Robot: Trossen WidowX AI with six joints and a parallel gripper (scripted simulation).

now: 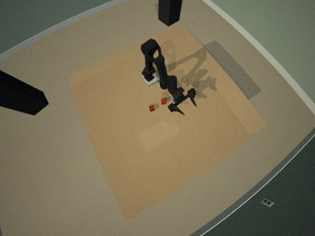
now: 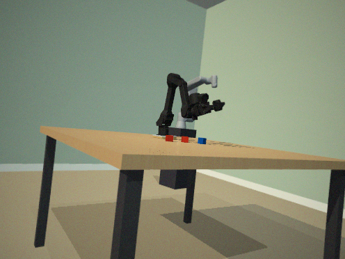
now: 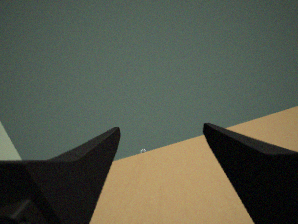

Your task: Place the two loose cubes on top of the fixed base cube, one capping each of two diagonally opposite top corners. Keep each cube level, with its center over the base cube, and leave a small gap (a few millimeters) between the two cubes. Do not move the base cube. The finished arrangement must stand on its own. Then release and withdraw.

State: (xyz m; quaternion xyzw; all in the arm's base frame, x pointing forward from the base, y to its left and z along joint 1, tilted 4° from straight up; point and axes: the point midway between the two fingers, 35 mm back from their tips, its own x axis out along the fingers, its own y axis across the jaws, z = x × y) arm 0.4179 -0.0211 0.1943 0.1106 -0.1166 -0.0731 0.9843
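Note:
Two red cubes [image 1: 152, 108] [image 1: 163, 101] [image 2: 169, 138] [image 2: 185, 139] lie apart on the wooden table [image 1: 127, 158] [image 2: 139, 153] [image 3: 175, 190], in front of the arm's base. A blue cube [image 1: 174, 101] [image 2: 202, 140] sits to their right, partly hidden by the arm in the top view. My gripper [image 1: 188, 109] [image 2: 219, 104] [image 3: 160, 129] is open and empty. It hangs high above the table, over and a little past the blue cube, and points outward. The wrist view shows only the two fingers, the table's far edge and the wall; no cube shows there.
The arm's base stands on a white plate [image 1: 150, 79]. A paler rectangle [image 1: 159, 134] is marked on the table in front of the cubes. Two dark blocks [image 1: 169, 11] [image 1: 19, 95] stand beyond the table's edges. A grey-white robot arm [image 2: 205, 81] rises behind the arm.

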